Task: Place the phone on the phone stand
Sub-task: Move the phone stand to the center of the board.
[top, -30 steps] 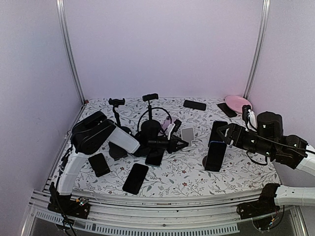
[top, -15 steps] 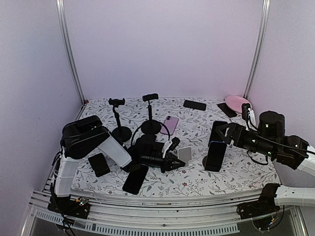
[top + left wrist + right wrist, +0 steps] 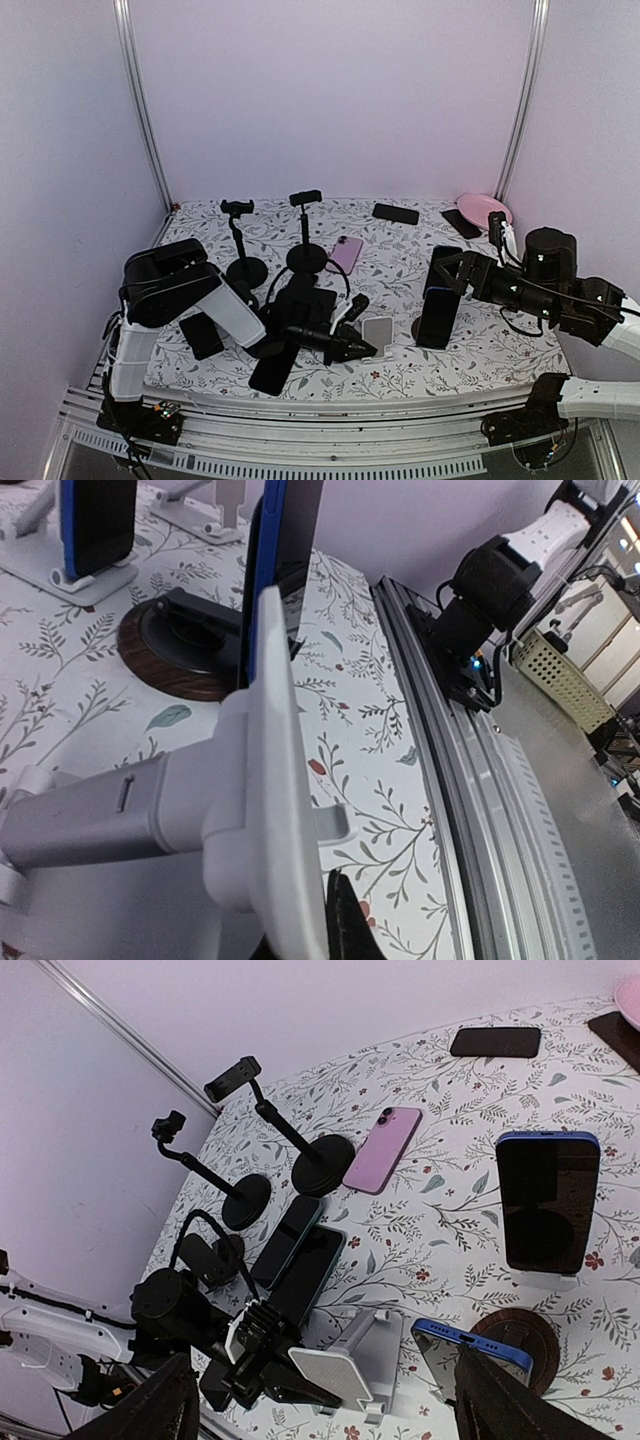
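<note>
My left gripper is low over the table's front middle, shut on the tilted plate of a white phone stand. The stand fills the left wrist view, with one black fingertip against its plate. It also shows in the right wrist view. A blue-edged phone leans on a round wooden base just right of it. My right gripper hovers above that phone, open and empty, its fingers wide apart.
Another blue phone stands upright on a white stand. A pink phone and several dark phones lie flat on the table. Two tall black clamp stands stand at the back. A pink plate sits far right. The table's front rail is close.
My left gripper has pulled the white phone stand toward the near edge, uncovering the pink phone. The right arm has barely moved.
</note>
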Controlling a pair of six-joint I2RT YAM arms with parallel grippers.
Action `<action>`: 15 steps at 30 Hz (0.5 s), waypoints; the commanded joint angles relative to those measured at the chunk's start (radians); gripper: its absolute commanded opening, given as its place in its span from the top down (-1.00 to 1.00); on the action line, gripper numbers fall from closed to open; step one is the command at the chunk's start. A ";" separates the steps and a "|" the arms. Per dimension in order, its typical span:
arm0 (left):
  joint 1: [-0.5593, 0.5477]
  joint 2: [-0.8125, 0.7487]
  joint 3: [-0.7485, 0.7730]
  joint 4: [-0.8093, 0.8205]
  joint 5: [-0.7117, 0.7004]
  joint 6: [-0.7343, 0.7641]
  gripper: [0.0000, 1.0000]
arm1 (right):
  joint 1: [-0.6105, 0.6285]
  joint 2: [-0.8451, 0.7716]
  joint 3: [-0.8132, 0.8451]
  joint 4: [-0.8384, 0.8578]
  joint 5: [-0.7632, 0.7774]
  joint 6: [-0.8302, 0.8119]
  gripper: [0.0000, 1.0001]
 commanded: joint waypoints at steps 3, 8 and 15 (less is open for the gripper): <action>-0.018 -0.033 0.047 -0.199 0.023 0.057 0.54 | 0.001 -0.002 -0.031 0.025 0.021 -0.015 -0.98; -0.018 -0.072 0.045 -0.257 -0.018 0.086 -0.04 | 0.000 -0.008 -0.031 0.001 0.038 0.013 -0.98; -0.022 -0.173 -0.005 -0.246 -0.097 0.073 -0.93 | -0.001 -0.032 -0.029 -0.029 0.078 0.013 -0.98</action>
